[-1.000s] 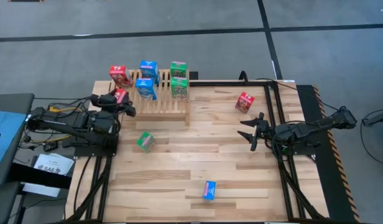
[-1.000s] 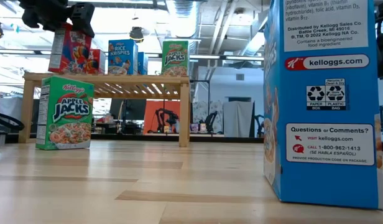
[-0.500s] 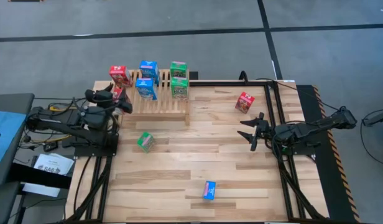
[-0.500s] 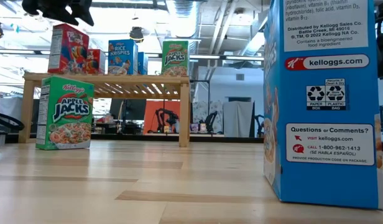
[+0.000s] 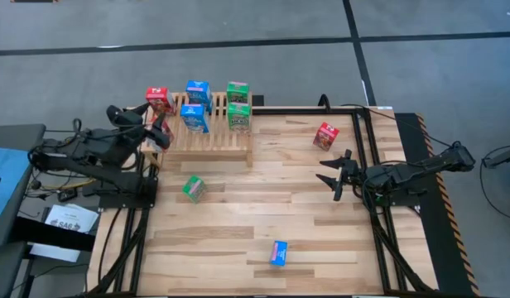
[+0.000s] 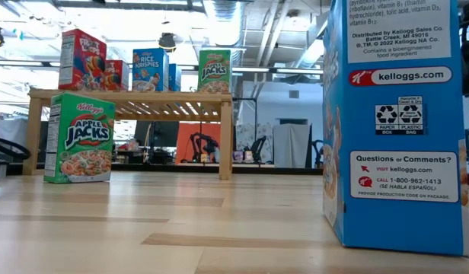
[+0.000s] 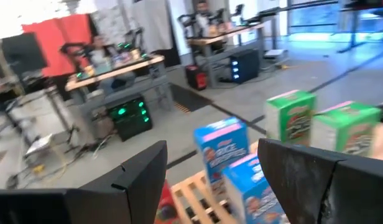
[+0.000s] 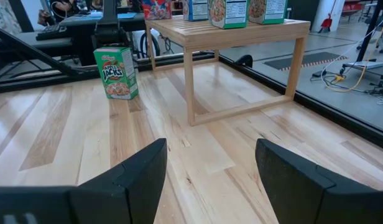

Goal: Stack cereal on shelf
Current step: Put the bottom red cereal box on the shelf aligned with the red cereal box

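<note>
plank table (image 5: 238, 223), shelf (image 5: 207, 136) just right of empty, parted left gripper (image 5: 132, 122), right gripper (image 5: 331, 175) parted, empty

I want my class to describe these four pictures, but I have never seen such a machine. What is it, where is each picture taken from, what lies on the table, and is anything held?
It is a robot with two dark arms, each ending in a two-finger pincer. One picture looks straight down on the table, one looks level across its top, and two come from cameras on the arms' wrists.

On the table stands a slatted wooden shelf bearing six small cereal boxes: two red, two blue, two green. Three more stand on the planks: a green box, a red box and a blue box, the last close to the level camera.

The left pincer is at the shelf's left end beside the red boxes; the right pincer waits over the table's right side. Both are open and hold nothing.
</note>
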Robot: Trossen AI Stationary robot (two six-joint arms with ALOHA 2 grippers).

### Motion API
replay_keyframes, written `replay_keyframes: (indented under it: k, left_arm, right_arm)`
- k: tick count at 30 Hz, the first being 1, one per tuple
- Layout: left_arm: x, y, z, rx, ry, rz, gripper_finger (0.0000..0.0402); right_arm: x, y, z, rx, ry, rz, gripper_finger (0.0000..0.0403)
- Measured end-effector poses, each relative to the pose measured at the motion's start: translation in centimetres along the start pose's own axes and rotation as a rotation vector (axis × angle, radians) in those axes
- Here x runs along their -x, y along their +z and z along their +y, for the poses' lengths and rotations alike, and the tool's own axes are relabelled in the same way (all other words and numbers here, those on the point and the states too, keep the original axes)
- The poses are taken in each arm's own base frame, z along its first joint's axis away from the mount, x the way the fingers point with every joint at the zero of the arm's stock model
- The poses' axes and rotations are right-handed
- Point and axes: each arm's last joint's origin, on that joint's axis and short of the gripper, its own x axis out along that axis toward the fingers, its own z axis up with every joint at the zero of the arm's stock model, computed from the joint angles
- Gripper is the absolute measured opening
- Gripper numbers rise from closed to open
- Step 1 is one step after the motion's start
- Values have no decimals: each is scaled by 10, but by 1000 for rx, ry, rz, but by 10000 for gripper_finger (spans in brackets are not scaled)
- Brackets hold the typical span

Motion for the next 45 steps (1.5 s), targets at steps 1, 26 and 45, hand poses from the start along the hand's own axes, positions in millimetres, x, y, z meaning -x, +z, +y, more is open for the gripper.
replay_keyframes:
  k: [1, 26, 45]
  left_arm:
    - [2, 3, -1, -11, -19, -4, 242]
    - [45, 9, -56, -92, -201, -55, 233]
    - [46, -44, -42, 17, -423, 178, 233]
  right_arm:
    - [0, 0, 0, 0, 0, 0, 272]
    - [0, 0, 0, 0, 0, 0, 272]
    - [0, 0, 0, 0, 1, 0, 272]
